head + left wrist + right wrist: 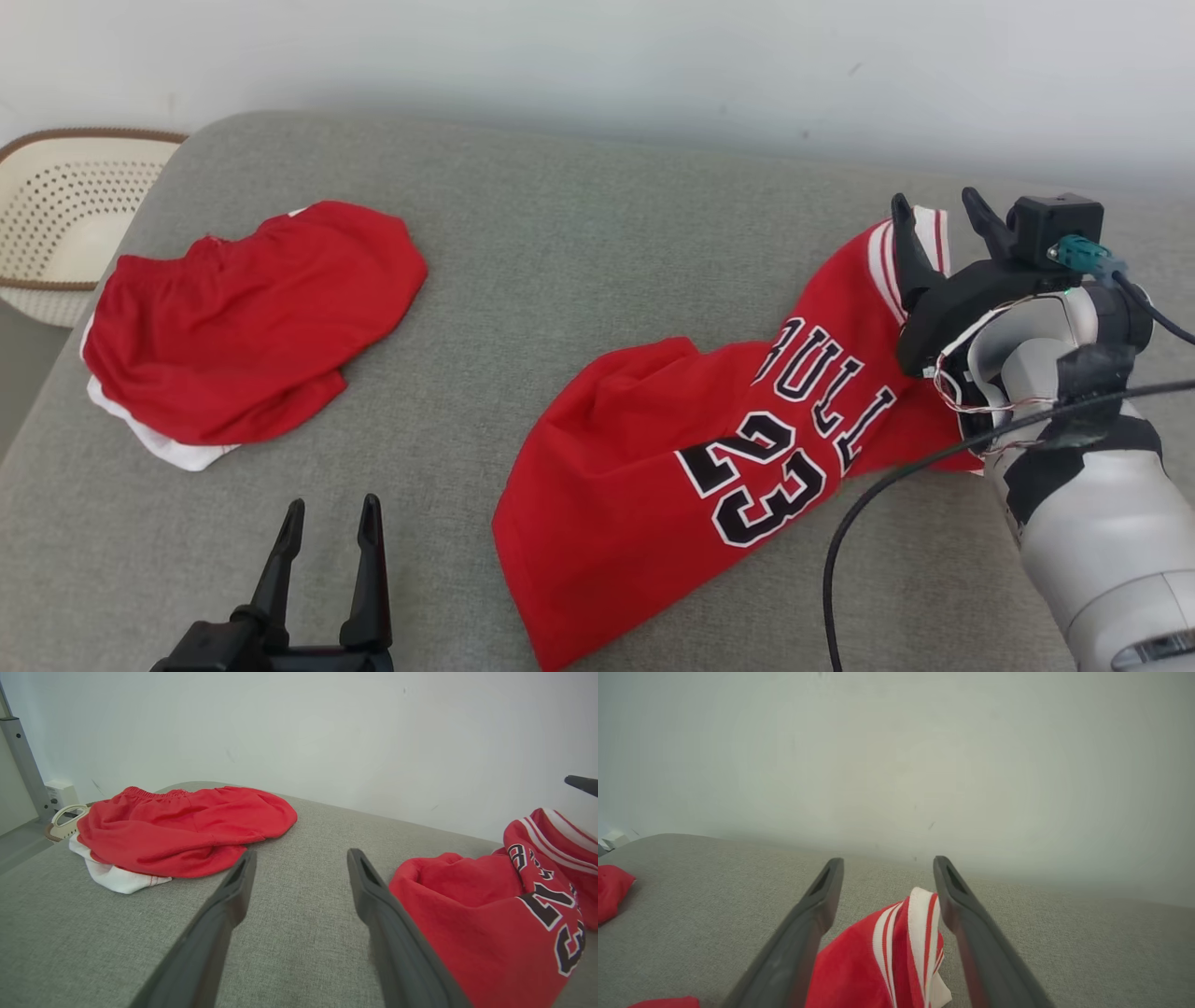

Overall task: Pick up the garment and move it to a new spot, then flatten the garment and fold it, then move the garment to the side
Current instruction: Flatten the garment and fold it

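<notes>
A red basketball jersey with black-and-white "23" lettering and striped white trim (672, 485) lies rumpled across the right half of a grey fabric cushion (560, 233), its lower hem toward the near edge and its striped edge raised toward the wall. Judging by how it lies, the garment appears set down at its spot but is neither flattened nor folded. One side is doubled over on itself, so smoothing, folding and the move to the side all remain.

The right end effector (936, 201) stands at the jersey's far striped edge with its two dark fingers (817, 905) well apart. The striped trim (920, 924) rises between them, close against the right-hand finger but not pinched (whether cloth rests on that finger cannot be told).

The left end effector (332, 509) hovers over bare cushion near the front edge, fingers spread wide and holding nothing, just beside the jersey's doubled-over side.

At the cushion's left, well apart from the jersey, a heap of red shorts (261, 317) sits on a white cloth (168, 448), with a cream perforated basket (56, 215) beyond.
</notes>
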Controlling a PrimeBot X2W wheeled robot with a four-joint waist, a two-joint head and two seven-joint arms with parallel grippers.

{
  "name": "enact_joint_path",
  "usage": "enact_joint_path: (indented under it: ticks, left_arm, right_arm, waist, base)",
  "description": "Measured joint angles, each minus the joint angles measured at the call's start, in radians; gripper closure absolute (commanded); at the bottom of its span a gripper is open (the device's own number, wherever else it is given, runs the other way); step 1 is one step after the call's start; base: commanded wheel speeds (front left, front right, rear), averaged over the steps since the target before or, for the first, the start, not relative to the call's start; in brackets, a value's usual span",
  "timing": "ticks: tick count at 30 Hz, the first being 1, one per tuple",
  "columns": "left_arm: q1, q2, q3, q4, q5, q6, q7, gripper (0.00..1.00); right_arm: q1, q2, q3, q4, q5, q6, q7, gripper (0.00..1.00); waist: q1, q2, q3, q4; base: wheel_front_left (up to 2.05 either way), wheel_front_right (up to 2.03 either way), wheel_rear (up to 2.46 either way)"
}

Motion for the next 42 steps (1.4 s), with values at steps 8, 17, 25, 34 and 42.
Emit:
enact_joint_path:
  ticks: [8,17,25,34,42]
  left_arm:
    - [0.012,0.0,0.011,-0.001,0.003,-0.012,0.0,0.0]
    - [0.026,0.0,0.013,-0.005,0.003,-0.012,0.0,0.0]
    - [0.046,0.0,0.012,-0.018,0.003,-0.002,0.0,0.0]
    - [0.046,0.0,0.026,-0.027,0.009,0.001,0.0,0.0]
    - [0.042,0.0,0.027,-0.028,0.012,-0.003,0.0,0.0]
  right_arm:
    - [0.203,-0.034,-0.075,-0.347,0.005,0.0,-0.006,0.0]
    - [0.458,-0.038,-0.201,-0.608,-0.044,0.0,-0.006,0.0]
    - [0.629,-0.002,-0.305,-0.637,-0.075,0.0,-0.006,0.0]
    - [0.665,0.016,-0.325,-0.518,-0.079,0.0,0.05,0.0]
    - [0.596,0.007,-0.357,-0.355,-0.083,0.0,0.059,0.0]
  waist:
    - [0.0,0.0,-0.032,-0.045]
    - [0.0,0.0,-0.047,-0.061]
    - [-0.0001,-0.0001,-0.058,-0.066]
    - [-0.0001,-0.0001,-0.055,-0.061]
    - [-0.0001,-0.0001,-0.048,-0.041]
  base:
    - [0.0,0.0,0.0]
    - [0.0,0.0,0.0]
    - [0.0,0.0,0.0]
    - [0.0,0.0,0.0]
    - [0.0,0.0,0.0]
